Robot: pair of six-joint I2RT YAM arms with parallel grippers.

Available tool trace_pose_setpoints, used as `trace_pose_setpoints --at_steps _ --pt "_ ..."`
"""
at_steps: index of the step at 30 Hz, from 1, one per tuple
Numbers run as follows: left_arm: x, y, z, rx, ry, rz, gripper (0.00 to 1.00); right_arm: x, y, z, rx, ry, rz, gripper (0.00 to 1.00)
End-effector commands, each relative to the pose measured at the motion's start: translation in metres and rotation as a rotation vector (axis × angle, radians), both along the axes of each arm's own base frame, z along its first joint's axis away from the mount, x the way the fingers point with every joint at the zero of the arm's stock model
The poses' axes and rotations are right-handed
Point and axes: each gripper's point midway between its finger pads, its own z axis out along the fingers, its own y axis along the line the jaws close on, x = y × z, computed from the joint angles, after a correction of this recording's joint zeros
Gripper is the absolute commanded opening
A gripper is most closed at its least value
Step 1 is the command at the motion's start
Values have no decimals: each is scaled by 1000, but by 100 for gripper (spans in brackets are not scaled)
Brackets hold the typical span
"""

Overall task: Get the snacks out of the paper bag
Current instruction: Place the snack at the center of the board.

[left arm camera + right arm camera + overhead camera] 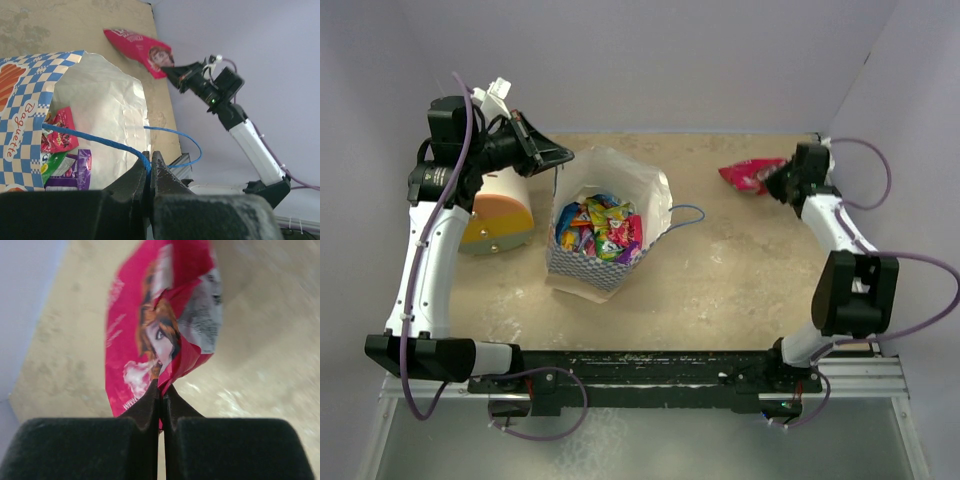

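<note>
Beige table, lilac walls. Far left: orange-white cylinder on its side. Just beside it, left gripper at the bag's back rim, jaws closed tight, pinching blue cord. Centre: checkered bag upright, mouth open, snacks piled inside, second cord loop trailing right. Well apart, far right: pink packet outside bag, near table's back corner. Right gripper clamped fully on packet's crumpled edge.

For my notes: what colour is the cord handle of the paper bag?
Blue. The cord handle shows best in the left wrist view.
</note>
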Motion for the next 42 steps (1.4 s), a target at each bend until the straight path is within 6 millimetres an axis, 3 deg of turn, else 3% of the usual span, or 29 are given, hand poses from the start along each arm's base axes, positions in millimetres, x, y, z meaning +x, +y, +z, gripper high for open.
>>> trace_pose_setpoints --at_steps 1,4,7,16,22,26,29,34,35,38,42 --pt "-11 -7 37 -28 -125 -53 0 -55 -9 -53 66 93 -76 0" --pt "-10 -8 36 -37 -114 -55 0 -93 -18 -88 75 205 -132 0" --pt "-9 -8 36 -43 -113 -52 0 -117 -18 -106 79 281 -162 5" --pt "-9 -9 34 -53 -108 -46 0 -148 -26 -123 39 391 -203 30" --pt "-12 -8 31 -57 -99 -38 0 -180 -42 -118 -23 500 -296 45" --pt "-15 -7 33 -56 -101 -36 0 -173 -45 -91 -81 463 -216 54" --pt "-15 -7 34 -56 -104 -36 0 -158 -42 -62 -108 369 -125 69" --pt "-14 -8 37 -58 -113 -38 0 -130 -39 8 -243 175 74 83" --pt "-13 -8 38 -56 -115 -38 0 -118 -32 32 -274 100 154 85" --pt "-11 -7 37 -48 -123 -33 0 -100 6 70 -240 -16 356 86" --pt "-8 -6 38 -30 -137 -37 0 -96 90 116 -44 -157 644 86"
